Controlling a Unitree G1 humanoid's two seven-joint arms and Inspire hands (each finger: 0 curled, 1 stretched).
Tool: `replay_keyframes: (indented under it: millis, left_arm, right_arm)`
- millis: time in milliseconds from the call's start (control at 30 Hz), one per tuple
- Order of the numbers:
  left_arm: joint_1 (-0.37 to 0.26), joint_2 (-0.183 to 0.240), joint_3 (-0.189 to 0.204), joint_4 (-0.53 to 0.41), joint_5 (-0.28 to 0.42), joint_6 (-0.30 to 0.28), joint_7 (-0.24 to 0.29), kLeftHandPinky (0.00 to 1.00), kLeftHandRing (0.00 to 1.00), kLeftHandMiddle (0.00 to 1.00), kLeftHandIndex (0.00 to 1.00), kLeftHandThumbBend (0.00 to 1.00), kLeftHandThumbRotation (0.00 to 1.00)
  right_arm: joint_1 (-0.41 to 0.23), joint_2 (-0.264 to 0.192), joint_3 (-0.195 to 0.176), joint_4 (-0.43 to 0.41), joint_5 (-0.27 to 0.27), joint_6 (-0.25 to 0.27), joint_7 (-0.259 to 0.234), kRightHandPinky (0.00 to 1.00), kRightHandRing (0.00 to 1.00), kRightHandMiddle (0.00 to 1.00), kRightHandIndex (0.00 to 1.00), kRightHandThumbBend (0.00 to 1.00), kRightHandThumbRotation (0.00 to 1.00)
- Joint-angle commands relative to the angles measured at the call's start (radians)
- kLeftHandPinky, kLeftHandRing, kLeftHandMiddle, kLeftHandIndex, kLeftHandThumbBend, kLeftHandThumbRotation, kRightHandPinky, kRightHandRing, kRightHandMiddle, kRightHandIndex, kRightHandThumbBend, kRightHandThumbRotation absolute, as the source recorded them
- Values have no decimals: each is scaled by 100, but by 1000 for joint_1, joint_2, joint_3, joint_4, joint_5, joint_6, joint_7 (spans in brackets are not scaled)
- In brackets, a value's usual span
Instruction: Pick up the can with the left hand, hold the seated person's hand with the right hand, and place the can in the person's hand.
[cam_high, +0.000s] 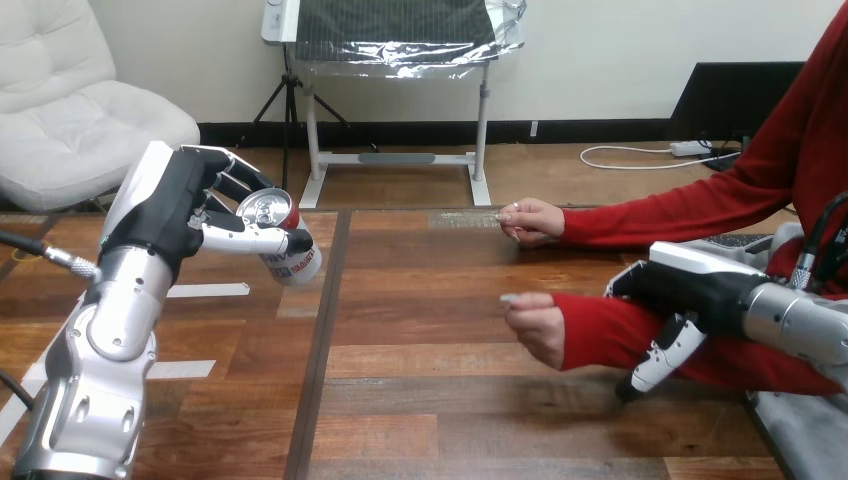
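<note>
The left hand (170, 205) is gripping the can (282, 238), its fingers curling round the far side and its thumb (250, 238) pressing across the near side; the can is hanging in the air above the bench (430, 400), tilting so that its silver top is facing up and toward the camera; a strip of white tape (205, 290) is lying on the bench just below and left of the can; well to the right of the can, the person's nearer hand (538, 328) is sitting loosely curled low over the bench, apart from the can; the person's farther hand (530, 220) is resting further back, also right of the can; farthest right of the can, the right hand (695, 290) is lying over the red sleeve (600, 335) of the nearer forearm, its thumb reaching down in front of it.
</note>
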Motion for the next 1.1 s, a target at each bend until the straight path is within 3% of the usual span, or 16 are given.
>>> replay_keyframes:
  millis: [0, 367, 1067]
  left_arm:
    - [-67, 23, 21, -67, -5, -23, 3, 31, 35, 41, 43, 73, 0]
    - [-64, 24, 20, -72, -1, -23, 4, 30, 34, 40, 43, 74, 0]
    - [-61, 26, 21, -69, -1, -31, 5, 29, 34, 40, 43, 74, 0]
  right_arm:
    - [-43, 24, 10, -8, -11, -20, -48, 45, 48, 53, 55, 97, 3]
    - [-36, 36, 20, 18, -22, -51, -132, 35, 39, 45, 49, 94, 0]
    - [-33, 48, 30, 51, -16, -95, -190, 31, 34, 40, 42, 85, 0]
